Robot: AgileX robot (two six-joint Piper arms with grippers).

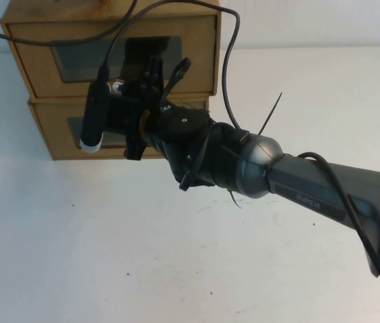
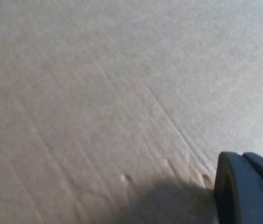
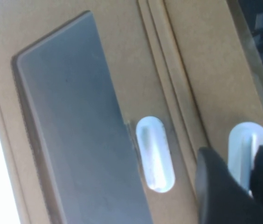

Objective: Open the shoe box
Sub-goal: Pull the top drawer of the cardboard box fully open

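The right gripper (image 3: 239, 161) had its fingers (image 3: 215, 189) slightly apart, straddling the white handle (image 3: 247, 137) of the upper shoe box (image 1: 197, 54). The handle's long axis ran parallel to the seam with the lower shoe box (image 1: 52, 138). Both boxes stood stacked toward the surface's (image 1: 109, 235) far left corner. Whether the fingers touched the handle was unclear. The left gripper (image 2: 248, 191) faced plain cardboard, mostly cut off, and its state could not be told.

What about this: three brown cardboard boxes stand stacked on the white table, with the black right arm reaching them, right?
Two, not three: the high view shows an upper brown cardboard box on a lower one, stacked on the white table. The black right arm reaches them, right gripper at a white tab; left gripper faces cardboard.
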